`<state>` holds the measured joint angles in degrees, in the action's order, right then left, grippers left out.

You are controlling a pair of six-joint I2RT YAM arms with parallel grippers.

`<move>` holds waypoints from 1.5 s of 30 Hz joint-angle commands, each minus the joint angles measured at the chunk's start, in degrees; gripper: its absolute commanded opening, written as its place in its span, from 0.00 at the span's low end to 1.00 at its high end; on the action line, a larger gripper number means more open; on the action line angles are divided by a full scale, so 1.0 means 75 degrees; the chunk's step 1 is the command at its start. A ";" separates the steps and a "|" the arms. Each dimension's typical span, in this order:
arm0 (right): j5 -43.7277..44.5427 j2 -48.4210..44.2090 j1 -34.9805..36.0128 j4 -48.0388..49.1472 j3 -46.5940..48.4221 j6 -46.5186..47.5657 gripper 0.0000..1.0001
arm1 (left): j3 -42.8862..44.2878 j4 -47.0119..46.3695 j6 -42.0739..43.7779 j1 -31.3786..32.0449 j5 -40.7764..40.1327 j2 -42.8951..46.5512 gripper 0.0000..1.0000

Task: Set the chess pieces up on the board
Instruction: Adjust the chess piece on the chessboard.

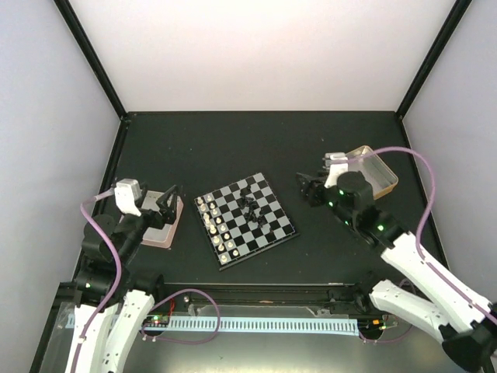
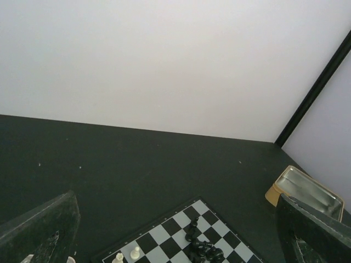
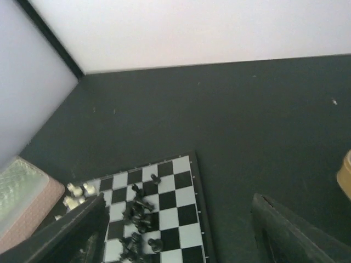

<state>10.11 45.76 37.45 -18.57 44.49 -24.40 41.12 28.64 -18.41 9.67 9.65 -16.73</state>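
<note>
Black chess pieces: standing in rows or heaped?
Heaped. The black chess pieces sit bunched in the middle of the board, some tipped over; the cream pieces stand lined along one edge.

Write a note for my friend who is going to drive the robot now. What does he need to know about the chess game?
Left gripper: open, empty, over the silver-pink tray left of the board.
Right gripper: open, empty, between the board and the gold tin.
Done: the cream-white pieces stand in rows along the board's left side; the count is too small to check.
Left: the black pieces are heaped near the board's middle, some lying down. Each must be stood up on the squares of the board's right side.
</note>
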 commanded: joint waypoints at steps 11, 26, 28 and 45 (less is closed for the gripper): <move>-0.1873 0.5082 -0.0008 -0.0617 0.2372 0.0020 0.43 | -0.0515 -0.0186 -0.0089 -0.0018 0.0438 0.0626 0.99; -0.0935 0.8872 0.0692 -0.1816 0.5349 0.0421 0.36 | -0.0796 -0.0038 0.0167 -0.0024 0.1067 0.0579 0.99; -0.0872 0.9154 0.0708 -0.1870 0.5535 0.0474 0.33 | -0.0817 -0.0020 0.0139 -0.0017 0.0987 0.0579 0.99; -0.0534 1.0417 0.0753 -0.2004 0.6559 0.0680 0.20 | -0.0866 0.0024 0.0039 -0.0017 0.0894 0.0468 0.99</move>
<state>3.16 122.65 42.78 -33.10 91.64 -19.92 34.65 29.08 -18.06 9.65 15.97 -12.49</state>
